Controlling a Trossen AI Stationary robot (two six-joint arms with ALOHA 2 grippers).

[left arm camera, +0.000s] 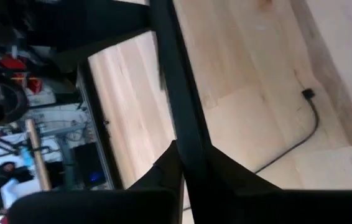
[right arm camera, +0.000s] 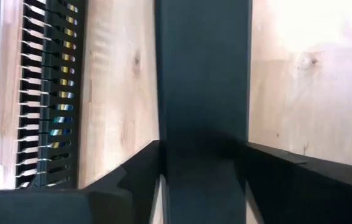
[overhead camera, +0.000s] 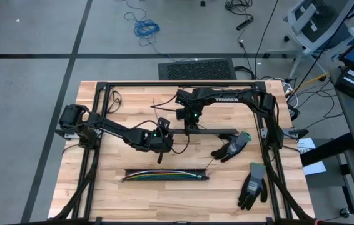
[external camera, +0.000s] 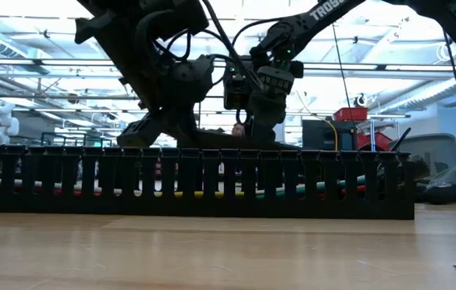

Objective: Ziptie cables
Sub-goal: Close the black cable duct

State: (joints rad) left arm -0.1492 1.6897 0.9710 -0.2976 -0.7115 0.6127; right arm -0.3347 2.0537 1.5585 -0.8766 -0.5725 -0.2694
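Loose bundle of multicoloured cables [overhead camera: 164, 175] lay inside the long black slotted plastic strip [overhead camera: 166, 179] on the wooden table. Behind strip, L gripper [overhead camera: 162, 142] pinched a flat black bar [left arm camera: 176, 93]. R gripper [overhead camera: 191, 125], farther back, clasped the same black bar [right arm camera: 204, 74].

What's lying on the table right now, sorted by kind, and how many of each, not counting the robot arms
Work gloves: 2, one beside the black bar, one nearer the table's front edge
Black slotted strip: 1
Bundle of cables: 1, lying in the strip
Total: 4
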